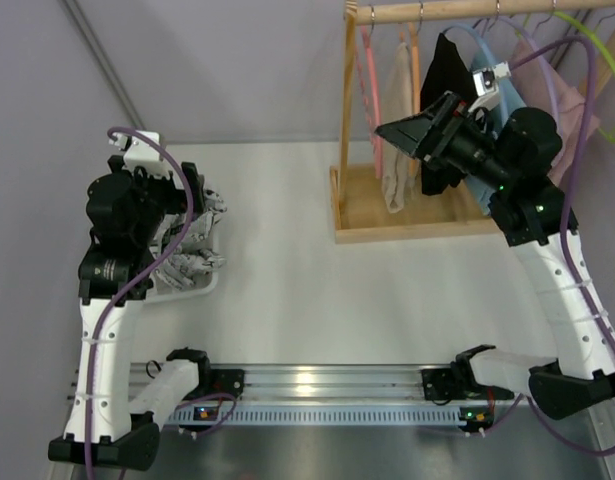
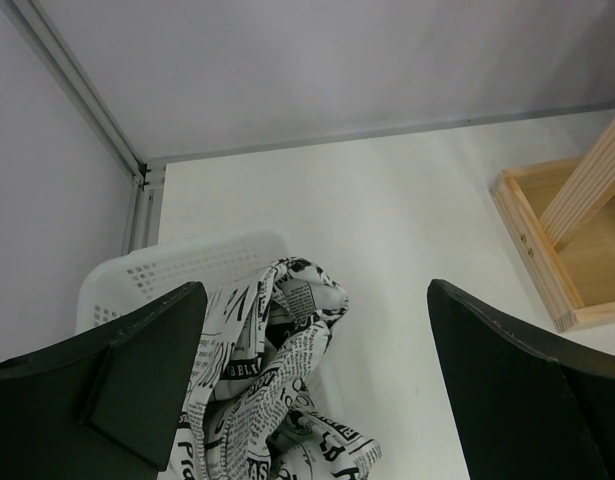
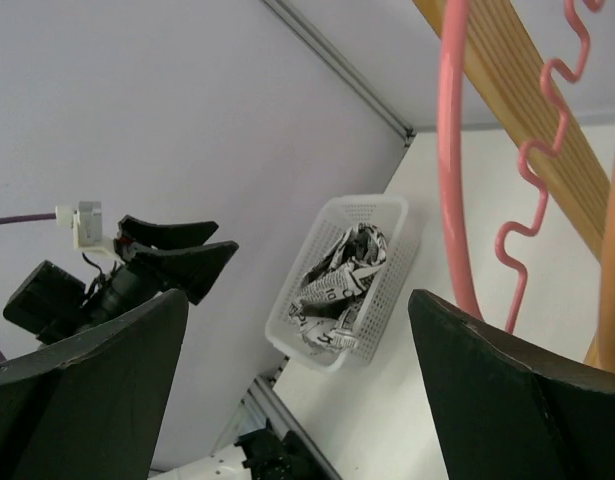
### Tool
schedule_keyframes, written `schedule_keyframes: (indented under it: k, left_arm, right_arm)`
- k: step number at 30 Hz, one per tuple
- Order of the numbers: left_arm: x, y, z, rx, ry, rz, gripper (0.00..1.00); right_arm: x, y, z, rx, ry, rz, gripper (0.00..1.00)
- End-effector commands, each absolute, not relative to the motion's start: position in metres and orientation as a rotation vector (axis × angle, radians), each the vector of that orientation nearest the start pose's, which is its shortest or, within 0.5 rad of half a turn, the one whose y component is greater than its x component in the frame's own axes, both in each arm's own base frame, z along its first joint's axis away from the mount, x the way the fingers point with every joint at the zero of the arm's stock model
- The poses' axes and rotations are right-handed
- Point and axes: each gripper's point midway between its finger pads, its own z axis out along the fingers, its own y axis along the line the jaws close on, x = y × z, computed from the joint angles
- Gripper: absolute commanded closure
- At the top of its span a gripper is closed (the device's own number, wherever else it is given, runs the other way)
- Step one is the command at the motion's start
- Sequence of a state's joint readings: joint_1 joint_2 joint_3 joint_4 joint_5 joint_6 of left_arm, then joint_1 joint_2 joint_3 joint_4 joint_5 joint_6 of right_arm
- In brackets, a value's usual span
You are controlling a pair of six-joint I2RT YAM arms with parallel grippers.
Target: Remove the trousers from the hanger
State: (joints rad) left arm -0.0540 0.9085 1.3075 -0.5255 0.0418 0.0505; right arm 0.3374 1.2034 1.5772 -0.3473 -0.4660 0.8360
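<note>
The newspaper-print trousers (image 2: 287,340) lie crumpled in a white perforated basket (image 2: 167,265) at the table's left; they also show from above (image 1: 187,265) and in the right wrist view (image 3: 342,280). My left gripper (image 2: 315,300) hangs open high above them, holding nothing; from above the left gripper (image 1: 192,200) is over the basket (image 1: 202,285). A bare pink hanger (image 3: 452,150) hangs on the rack, close beside the right finger of my right gripper (image 3: 297,300). The right gripper (image 1: 397,133) is raised beside the pink hanger (image 1: 370,75), open and empty.
A wooden rack with a tray base (image 1: 407,215) stands at the back right. On it hang a beige cloth (image 1: 395,120), a black garment (image 1: 442,60) and a blue hanger (image 1: 487,60). An aluminium rail (image 1: 327,385) runs along the near edge.
</note>
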Motion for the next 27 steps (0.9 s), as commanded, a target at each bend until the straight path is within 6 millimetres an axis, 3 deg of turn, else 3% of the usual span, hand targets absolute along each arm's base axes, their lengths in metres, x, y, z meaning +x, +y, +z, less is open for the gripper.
schedule_keyframes:
  k: [1,2,6,8,9,14,18,27]
  left_arm:
    - [0.295,-0.025,0.418,0.123,1.634,-0.063,0.02]
    - [0.296,-0.026,0.417,0.122,1.636,-0.069,0.02]
    - [0.298,-0.028,0.415,0.119,1.644,-0.089,0.02]
    - [0.3,-0.029,0.416,0.116,1.644,-0.094,0.02]
    - [0.3,-0.03,0.417,0.113,1.643,-0.1,0.02]
    - [0.298,-0.03,0.417,0.114,1.64,-0.101,0.02]
    - [0.297,-0.03,0.414,0.127,1.645,-0.098,0.02]
    - [0.295,-0.03,0.41,0.129,1.648,-0.094,0.02]
  right_arm:
    - [0.259,0.193,0.543,-0.127,1.463,1.138,0.07]
    - [0.255,0.185,0.558,-0.114,1.424,1.112,0.07]
    - [0.261,0.167,0.569,-0.093,1.399,1.051,0.08]
    - [0.275,0.156,0.563,-0.054,1.433,1.008,0.1]
    - [0.294,0.144,0.551,-0.012,1.48,0.985,0.15]
    - [0.324,0.121,0.536,0.033,1.53,0.958,0.19]
    - [0.334,0.127,0.538,-0.007,1.51,1.028,0.29]
    - [0.378,0.125,0.527,0.056,1.517,1.035,0.33]
